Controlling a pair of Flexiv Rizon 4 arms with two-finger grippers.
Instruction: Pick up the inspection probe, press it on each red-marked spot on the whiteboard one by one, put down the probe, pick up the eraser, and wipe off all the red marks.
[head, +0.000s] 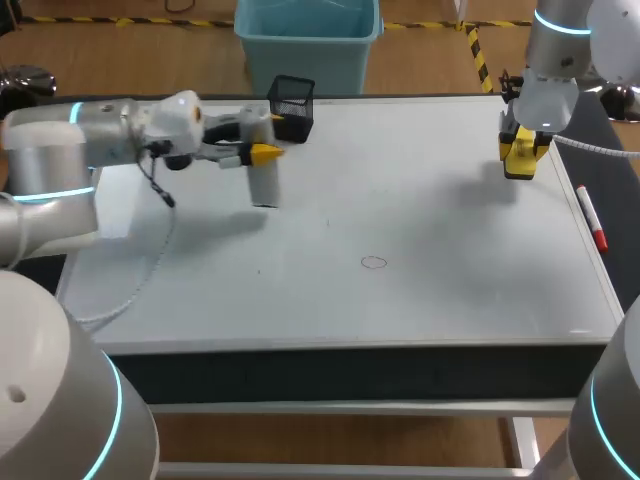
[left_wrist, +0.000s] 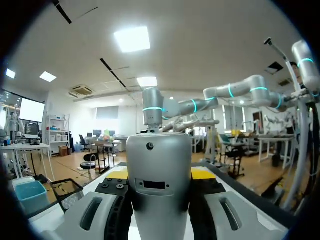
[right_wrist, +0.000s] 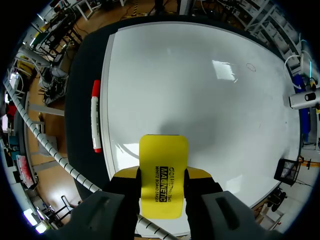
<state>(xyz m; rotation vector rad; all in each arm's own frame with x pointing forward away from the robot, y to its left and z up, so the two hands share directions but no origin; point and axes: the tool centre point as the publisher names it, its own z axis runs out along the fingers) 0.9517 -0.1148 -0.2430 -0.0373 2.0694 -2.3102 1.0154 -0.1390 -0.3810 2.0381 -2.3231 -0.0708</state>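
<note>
**Operator:** Where is the inspection probe, and how does it handle?

**Technician:** The left claw (head: 265, 153) pinches the inspection probe (left_wrist: 159, 185) across its smooth grey barrel. The barrel projects below the fingers, clear of the whiteboard (head: 400, 200). It looks rigid and light, with a slick shell. It should be gripped at mid-barrel and pressed squarely, or it may slide in the pads.

**Operator:** And the eraser?

**Technician:** The right claw (right_wrist: 161, 180) is closed on the eraser (right_wrist: 163, 155), one finger on each long side. The yellow block extends ahead of the fingertips. It is probably light and stiff-backed, so it should be held by its edges with the wiping face flat. One red mark (head: 373, 263) lies well ahead of this claw. A red marker (right_wrist: 95, 115) lies beside the claw on the desk (right_wrist: 85, 75).
</note>
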